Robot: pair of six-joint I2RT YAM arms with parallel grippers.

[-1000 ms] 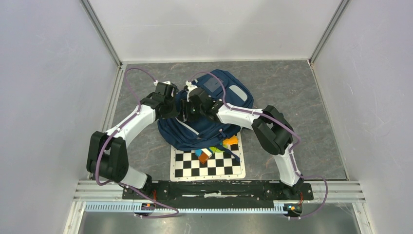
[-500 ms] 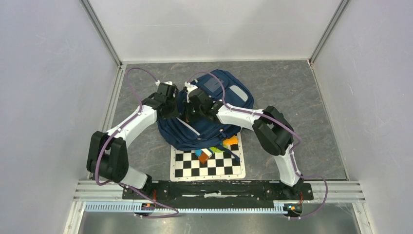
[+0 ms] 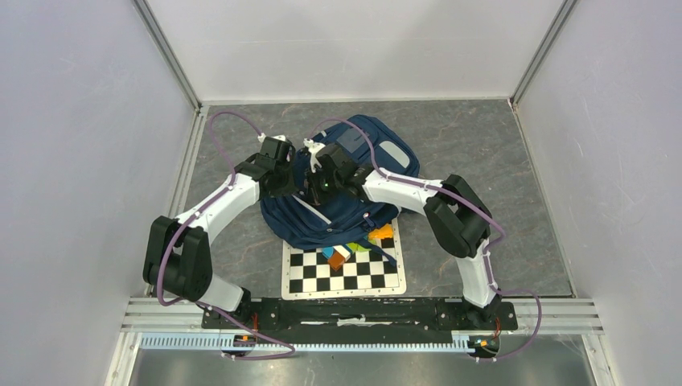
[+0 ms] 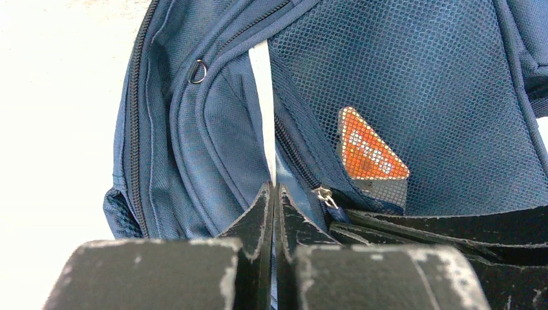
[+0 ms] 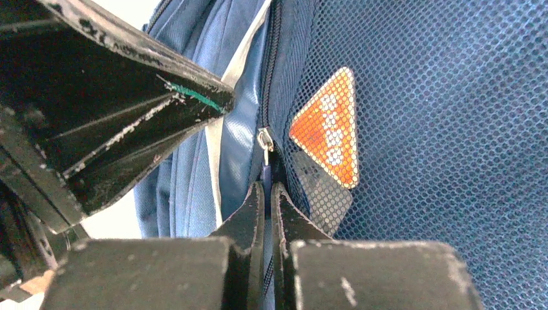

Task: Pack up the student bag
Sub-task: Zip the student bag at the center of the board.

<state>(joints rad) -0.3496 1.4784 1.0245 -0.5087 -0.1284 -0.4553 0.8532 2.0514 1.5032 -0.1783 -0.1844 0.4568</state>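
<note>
The student bag (image 3: 366,165), navy blue with grey stripes, lies on the table between my arms. In the left wrist view my left gripper (image 4: 273,188) is shut on a fold of the bag's fabric at a grey stripe (image 4: 263,97), beside a zip. In the right wrist view my right gripper (image 5: 267,187) is shut on the blue tab of a zipper pull (image 5: 264,141) at the edge of a mesh pocket (image 5: 439,129). An orange triangular thing (image 5: 329,126) sits behind the mesh; it also shows in the left wrist view (image 4: 369,152). In the top view the two grippers (image 3: 299,186) (image 3: 318,191) meet at the bag's left side.
A checkerboard mat (image 3: 342,273) lies in front of the bag, with several coloured blocks (image 3: 347,251) at its far edge, partly under the bag. Grey walls stand close on the left, right and back. The left gripper's fingers (image 5: 129,110) lie right beside the right gripper.
The right arm's wrist has shifted slightly to the right and its elbow a little to the right. The left arm and the bag have hardly moved.
</note>
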